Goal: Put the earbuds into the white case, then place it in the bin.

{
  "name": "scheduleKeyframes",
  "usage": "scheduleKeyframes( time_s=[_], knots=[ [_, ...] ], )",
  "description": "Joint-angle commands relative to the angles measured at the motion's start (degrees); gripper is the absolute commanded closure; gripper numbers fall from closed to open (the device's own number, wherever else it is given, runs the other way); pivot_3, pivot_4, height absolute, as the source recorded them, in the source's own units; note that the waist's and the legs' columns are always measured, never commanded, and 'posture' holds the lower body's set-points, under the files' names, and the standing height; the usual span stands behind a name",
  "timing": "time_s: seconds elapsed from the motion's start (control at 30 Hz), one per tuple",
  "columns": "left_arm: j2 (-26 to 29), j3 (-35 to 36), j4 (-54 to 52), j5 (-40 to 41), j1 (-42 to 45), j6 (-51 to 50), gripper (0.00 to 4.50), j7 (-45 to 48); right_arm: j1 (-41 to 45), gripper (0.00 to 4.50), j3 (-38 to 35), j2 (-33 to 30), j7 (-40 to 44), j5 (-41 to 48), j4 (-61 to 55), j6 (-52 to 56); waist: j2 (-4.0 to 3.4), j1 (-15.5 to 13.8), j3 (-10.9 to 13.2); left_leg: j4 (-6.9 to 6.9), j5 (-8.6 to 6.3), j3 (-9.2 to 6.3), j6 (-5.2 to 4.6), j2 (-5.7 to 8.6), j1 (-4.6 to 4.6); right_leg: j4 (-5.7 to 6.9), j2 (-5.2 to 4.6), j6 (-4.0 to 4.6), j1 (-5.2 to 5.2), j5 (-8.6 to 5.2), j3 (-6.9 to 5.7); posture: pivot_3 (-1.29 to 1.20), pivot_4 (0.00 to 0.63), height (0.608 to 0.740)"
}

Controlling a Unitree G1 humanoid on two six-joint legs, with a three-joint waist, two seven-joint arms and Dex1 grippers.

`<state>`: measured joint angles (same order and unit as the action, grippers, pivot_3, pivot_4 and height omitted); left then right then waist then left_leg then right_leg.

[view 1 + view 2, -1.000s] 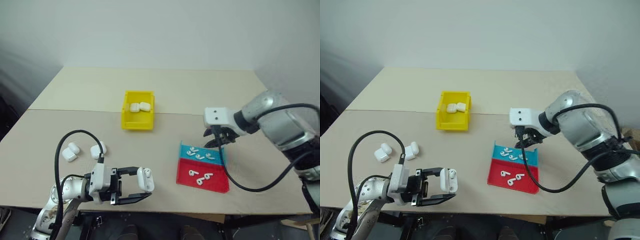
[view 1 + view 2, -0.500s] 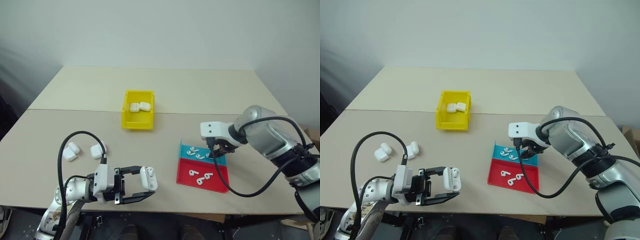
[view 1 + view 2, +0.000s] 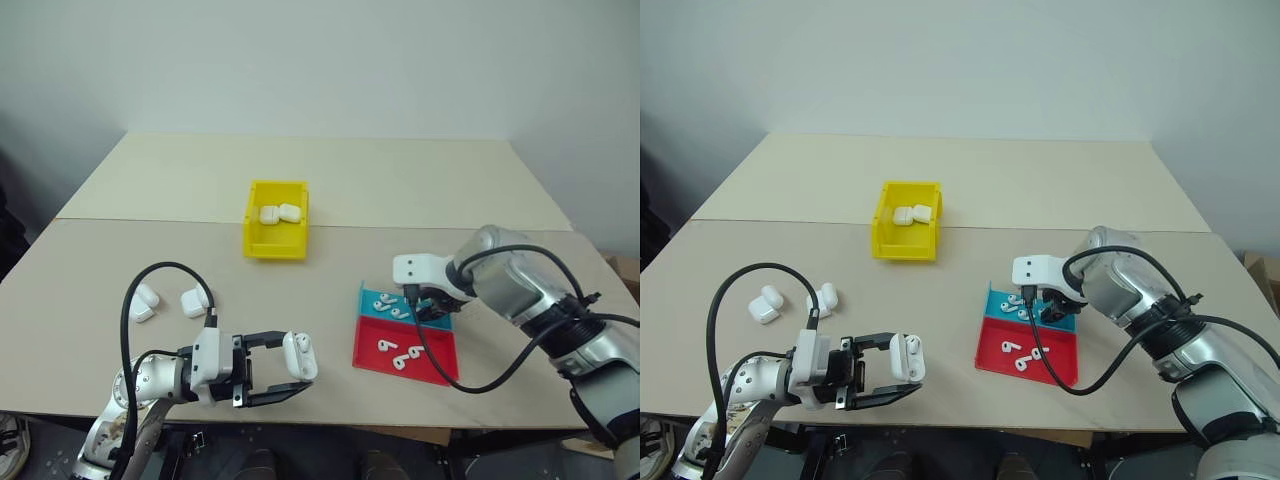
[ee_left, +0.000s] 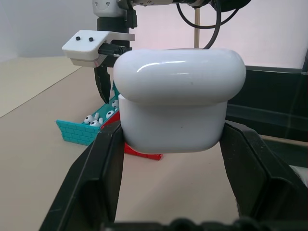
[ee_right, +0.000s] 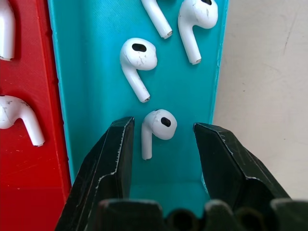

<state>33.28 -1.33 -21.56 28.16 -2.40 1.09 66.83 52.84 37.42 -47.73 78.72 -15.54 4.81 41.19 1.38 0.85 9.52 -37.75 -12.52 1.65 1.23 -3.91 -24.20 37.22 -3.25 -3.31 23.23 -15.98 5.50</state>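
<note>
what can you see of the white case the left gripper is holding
The white case is a small, glossy, smooth plastic pebble with rounded corners. A seam divides lid from body; the lid is swung wide open. It sits clamped between the two black fingers of the left gripper, held above the table's near edge, touching nothing else. Whether earbuds are inside cannot be seen.

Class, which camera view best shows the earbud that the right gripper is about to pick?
The right wrist view: the earbud lies on the blue tray section, framed by the open right gripper. In the eye views the gripper largely covers that spot; the left wrist view shows earbuds as specks.
</note>
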Motion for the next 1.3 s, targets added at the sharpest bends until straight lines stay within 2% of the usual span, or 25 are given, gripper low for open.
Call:
scheduleKeyframes(
  time_s=[0.03,0.6,0.67,1.1,1.23,1.3],
  knots=[
    [0.0,0.1,-0.7,-0.1,-0.1,1.5,1.78,-0.3,0.0,2.11,-0.7,-0.2,0.1,-1.2,-0.3,-1.0,0.0,0.0,0.0,0.0,0.0,0.0,0.0,0.0,0.0,0.0,0.0,0.0,0.0,0.0,0.0,0.0,0.15,0.74],
    [-0.1,0.0,-0.5,-0.3,0.1,1.6,1.78,-0.5,-1.0,2.11,-1.3,0.0,0.7,-2.0,-1.6,-1.1,0.0,0.0,0.0,-0.01,0.0,-0.01,0.0,0.0,0.02,0.02,0.0,0.0,-0.03,0.0,0.0,0.0,0.15,0.74],
    [0.0,0.0,-0.5,-0.3,0.1,1.6,1.78,-0.5,-1.1,2.48,-1.4,0.3,0.5,-2.0,-1.7,-0.8,0.0,0.0,0.0,-0.02,0.0,-0.01,0.0,0.0,0.03,0.02,0.0,0.0,-0.04,0.0,0.0,0.0,0.15,0.74],
    [-0.2,0.1,-0.4,-0.9,0.0,1.6,1.78,-0.9,-1.3,2.48,-1.3,0.6,0.2,-3.0,-1.3,-1.2,-0.01,0.1,0.0,-0.03,0.0,-0.01,0.0,0.0,0.08,0.06,0.01,0.0,-0.08,0.01,0.0,0.0,0.15,0.74],
    [-0.2,-0.1,-0.3,-1.0,0.2,1.7,1.78,-0.9,-1.4,3.31,-1.3,0.6,0.2,-3.1,-1.4,-1.5,-0.01,0.1,0.0,-0.03,0.0,-0.01,0.0,0.0,0.08,0.06,0.01,0.0,-0.08,0.01,0.0,0.0,0.15,0.74],
    [-0.2,-0.1,-0.3,-1.0,0.2,1.6,1.78,-0.9,-1.5,3.31,-1.3,0.5,0.3,-3.3,-1.6,-1.5,-0.01,0.0,0.0,-0.03,0.0,-0.01,0.0,0.0,0.08,0.06,0.01,0.0,-0.08,0.01,0.0,0.0,0.15,0.74]
  ],
)
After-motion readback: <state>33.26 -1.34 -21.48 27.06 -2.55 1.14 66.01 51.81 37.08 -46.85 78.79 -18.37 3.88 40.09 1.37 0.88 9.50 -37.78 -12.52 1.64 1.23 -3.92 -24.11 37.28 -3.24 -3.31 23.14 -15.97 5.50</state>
